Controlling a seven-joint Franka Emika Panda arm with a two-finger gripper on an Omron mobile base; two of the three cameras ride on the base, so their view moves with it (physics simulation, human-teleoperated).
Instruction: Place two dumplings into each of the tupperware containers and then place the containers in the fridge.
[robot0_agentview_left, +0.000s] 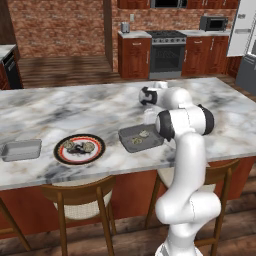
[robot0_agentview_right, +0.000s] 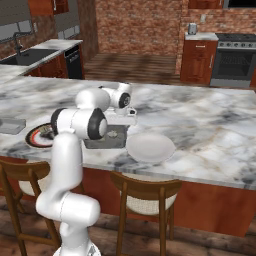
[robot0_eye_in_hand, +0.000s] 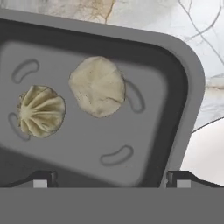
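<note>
Where the tool gapes, two dumplings lie.

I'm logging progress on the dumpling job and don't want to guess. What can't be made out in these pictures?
- Left base view: the arm hides part of the near tupperware container.
- Left base view: dumplings on the plate are too small to see in detail.
- Right base view: the arm covers most of that plate.
- Hand view: the container's left and bottom sides are cut off.
- Fridge: cropped by the edge.
</note>
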